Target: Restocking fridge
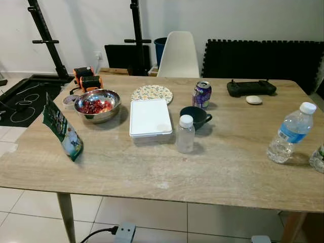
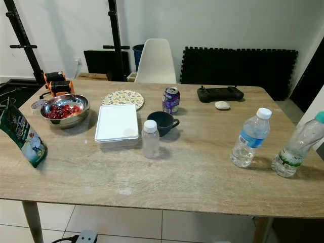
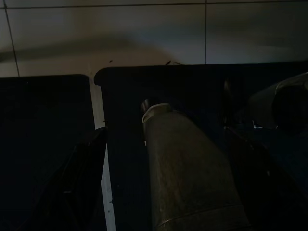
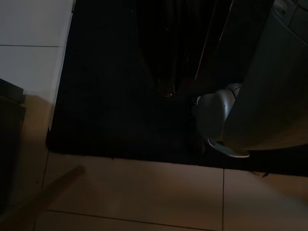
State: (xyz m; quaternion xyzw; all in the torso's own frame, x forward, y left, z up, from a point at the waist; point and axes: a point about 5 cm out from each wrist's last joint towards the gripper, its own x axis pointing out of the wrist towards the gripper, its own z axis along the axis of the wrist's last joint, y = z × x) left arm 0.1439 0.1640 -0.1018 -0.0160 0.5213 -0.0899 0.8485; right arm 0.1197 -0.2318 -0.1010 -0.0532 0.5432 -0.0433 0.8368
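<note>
A wooden table (image 1: 228,167) stands before me with the goods on it. At the left are a green snack bag (image 1: 62,129) standing upright and a steel bowl of red fruit (image 1: 97,105). In the middle lie a white lidded container (image 1: 149,117), a patterned plate (image 1: 152,93), a small white-capped bottle (image 1: 185,134), a dark mug (image 1: 195,116) and a purple can (image 1: 202,94). Two water bottles stand at the right, one blue-labelled (image 1: 290,134), one green-capped (image 2: 298,147). Both arms hang idle low down in the shade, over a dark mat (image 3: 48,144) and pale floor tiles (image 4: 144,192).
A black controller (image 1: 250,88) and a small white object (image 1: 253,99) lie at the table's far right. An orange-and-black device (image 1: 87,79) sits at the far left corner. Behind the table are a white chair (image 1: 178,54), black foam mats (image 1: 258,58) and a black rack (image 1: 45,38).
</note>
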